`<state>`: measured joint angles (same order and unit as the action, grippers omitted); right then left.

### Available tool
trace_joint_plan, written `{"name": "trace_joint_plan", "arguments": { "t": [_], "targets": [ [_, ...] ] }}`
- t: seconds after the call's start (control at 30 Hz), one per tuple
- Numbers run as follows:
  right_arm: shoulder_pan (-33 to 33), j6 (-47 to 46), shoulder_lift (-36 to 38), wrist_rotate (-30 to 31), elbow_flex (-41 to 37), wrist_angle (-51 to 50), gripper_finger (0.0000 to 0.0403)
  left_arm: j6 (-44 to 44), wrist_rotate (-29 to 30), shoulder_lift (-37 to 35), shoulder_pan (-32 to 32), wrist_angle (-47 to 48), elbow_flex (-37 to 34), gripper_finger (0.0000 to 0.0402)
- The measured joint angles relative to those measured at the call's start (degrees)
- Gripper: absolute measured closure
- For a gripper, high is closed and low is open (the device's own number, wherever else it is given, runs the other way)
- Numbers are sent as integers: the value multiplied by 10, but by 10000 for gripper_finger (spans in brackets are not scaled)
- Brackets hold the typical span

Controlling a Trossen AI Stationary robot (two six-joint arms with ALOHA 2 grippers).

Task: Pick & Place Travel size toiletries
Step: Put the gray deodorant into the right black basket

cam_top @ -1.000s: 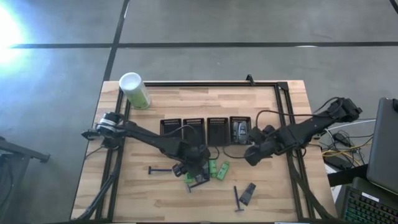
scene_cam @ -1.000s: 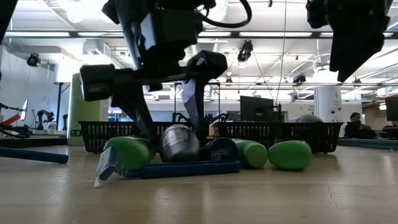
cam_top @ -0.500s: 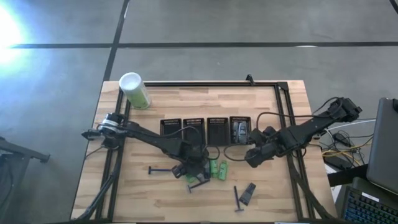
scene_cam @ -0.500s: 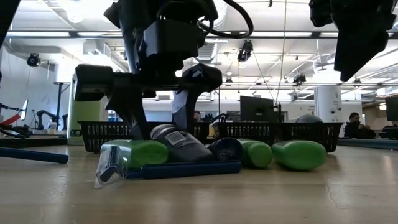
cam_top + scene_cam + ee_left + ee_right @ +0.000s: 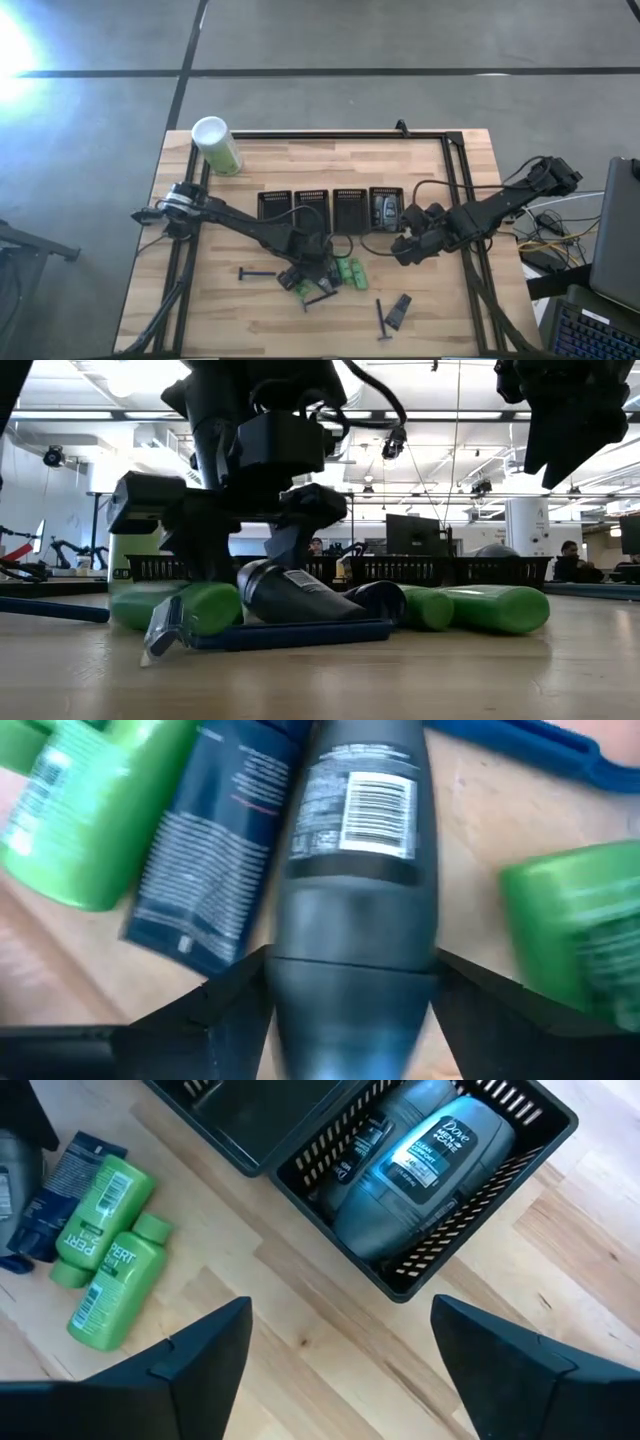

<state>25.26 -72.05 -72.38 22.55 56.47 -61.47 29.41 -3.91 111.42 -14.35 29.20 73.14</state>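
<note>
**Ana:** Toiletries are mostly unsorted, I'd judge. Two grey deodorants lie side by side in the mesh tray (image 5: 384, 209) at the right end of the row. The other three trays (image 5: 311, 206) look empty from above, though their floors are dark and hard to read.

**Ben:** And the loose ones?

**Ana:** A cluster sits on the counter (image 5: 440, 310) just in front of the trays: green bottles (image 5: 100, 1260), a dark blue flat tube (image 5: 215, 870), a blue razor (image 5: 280, 632) and a grey tube (image 5: 355, 880). Farther out lie a razor to the left (image 5: 256, 273), plus another razor (image 5: 380, 319) and a dark packet (image 5: 400, 311) near the front edge.

**Ben:** What is the left tool doing?

**Ana:** The left tool (image 5: 350, 990) is down in that cluster with a finger on each side of the grey tube. In the wrist view the fingers sit right against its body, so it looks gripped. In the low view the tube is tilted, its far end raised between the fingers while its near end rests on the razor.

**Ben:** And the right tool?

**Ana:** The right tool (image 5: 340, 1360) hovers above the counter, just in front of the filled tray, spread wide and holding nothing.

**Ben:** So what's left?

**Ana:** Nearly everything: this tube needs lifting to a tray, then the bottles, flat tube, packet and razors. The tall green canister (image 5: 216, 145) at the back corner stands apart.
</note>
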Motion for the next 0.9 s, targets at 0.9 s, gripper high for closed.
{"name": "trace_joint_plan", "arguments": {
  "t": [0.9],
  "targets": [
    [-1,18,27,-19,1,101,174,-155,31,-115,13,41,6,204]
  ]
}}
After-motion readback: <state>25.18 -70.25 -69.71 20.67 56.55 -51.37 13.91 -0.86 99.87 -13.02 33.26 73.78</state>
